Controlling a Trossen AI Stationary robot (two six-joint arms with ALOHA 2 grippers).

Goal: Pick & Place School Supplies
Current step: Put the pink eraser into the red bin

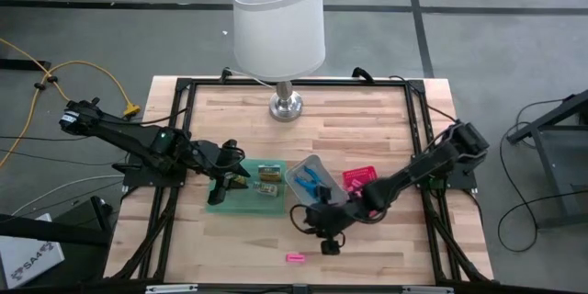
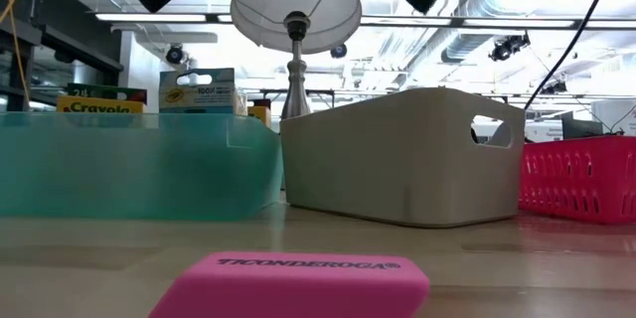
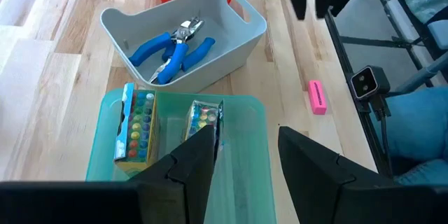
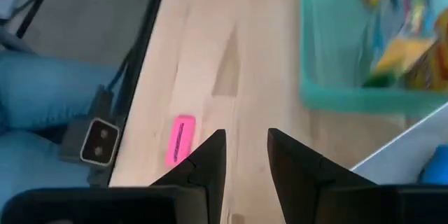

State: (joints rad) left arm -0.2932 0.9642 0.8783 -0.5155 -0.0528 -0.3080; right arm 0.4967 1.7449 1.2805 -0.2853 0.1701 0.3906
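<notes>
One pink eraser (image 1: 294, 258) lies flat on the bare wood near the table's near edge, also close up in the low view (image 2: 298, 283). My right gripper (image 4: 246, 134) hovers open just above and to the right of it (image 4: 182, 140), beside the grey tray's near corner (image 1: 328, 239). My left gripper (image 3: 245, 133) is open over the green tray's left part (image 1: 225, 182). Two yellow-green crayon packs (image 3: 136, 124) (image 3: 204, 115) lie in the green tray. Blue-handled pliers (image 3: 171, 45) lie in the grey tray.
Green tray (image 1: 248, 197), grey tray (image 1: 317, 163) and pink tray (image 1: 360, 177) sit side by side mid-table. A white-shaded lamp (image 1: 280, 28) stands at the far edge. Bare wood spreads around the eraser. A person's blue-clad legs (image 4: 42, 91) show past the near edge.
</notes>
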